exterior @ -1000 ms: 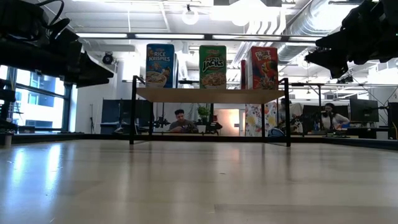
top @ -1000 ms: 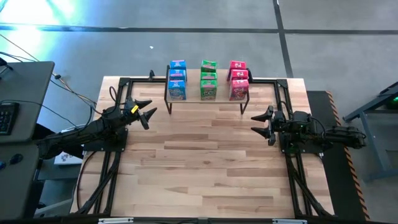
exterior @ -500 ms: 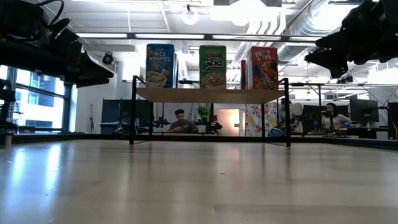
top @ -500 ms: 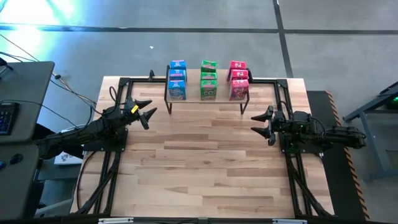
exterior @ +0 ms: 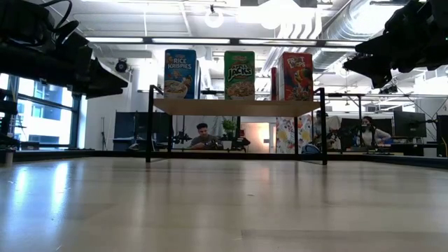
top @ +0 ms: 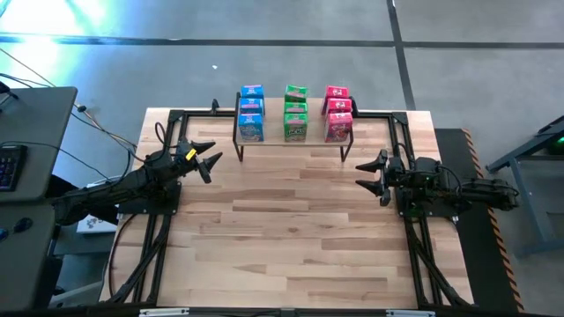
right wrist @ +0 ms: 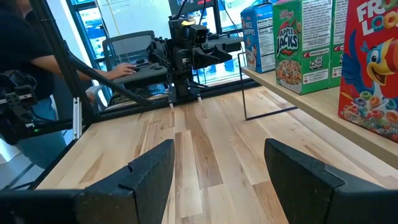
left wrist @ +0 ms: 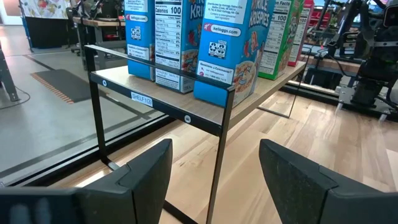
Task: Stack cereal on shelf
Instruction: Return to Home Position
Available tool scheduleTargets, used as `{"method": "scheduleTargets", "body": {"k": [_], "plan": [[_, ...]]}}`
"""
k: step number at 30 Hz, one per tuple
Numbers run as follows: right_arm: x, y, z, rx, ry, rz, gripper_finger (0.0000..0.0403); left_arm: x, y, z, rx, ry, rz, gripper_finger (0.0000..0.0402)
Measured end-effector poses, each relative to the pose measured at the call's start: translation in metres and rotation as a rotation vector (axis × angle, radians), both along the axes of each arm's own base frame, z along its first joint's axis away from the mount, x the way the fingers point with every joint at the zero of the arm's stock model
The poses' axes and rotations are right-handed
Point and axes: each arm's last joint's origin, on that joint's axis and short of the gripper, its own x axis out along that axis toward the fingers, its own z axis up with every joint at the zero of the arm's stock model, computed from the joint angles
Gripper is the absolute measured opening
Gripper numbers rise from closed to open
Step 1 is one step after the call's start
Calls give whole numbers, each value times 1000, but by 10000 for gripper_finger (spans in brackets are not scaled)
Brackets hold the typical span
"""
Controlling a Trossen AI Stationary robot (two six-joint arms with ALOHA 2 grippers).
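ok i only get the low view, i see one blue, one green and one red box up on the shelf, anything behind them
Observer: Yes. From above, the blue boxes are a row of three running front to back on the shelf.
Operator: same for green and red
Observer: Yes, three green boxes and three red boxes, each in its own row.
Operator: anything being held right now
Observer: No. The left tool and right tool are open and empty, over the table, short of the shelf.

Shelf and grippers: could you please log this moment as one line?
cereal: nine boxes on shelf, blue, green, red columns | left gripper: open, empty | right gripper: open, empty
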Motion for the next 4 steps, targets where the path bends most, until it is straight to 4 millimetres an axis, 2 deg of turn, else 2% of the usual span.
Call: {"method": "scheduleTargets", "body": {"k": [4], "plan": [[0, 0, 0, 0, 0, 0, 242, 0, 0, 0, 0, 0, 0, 232]]}}
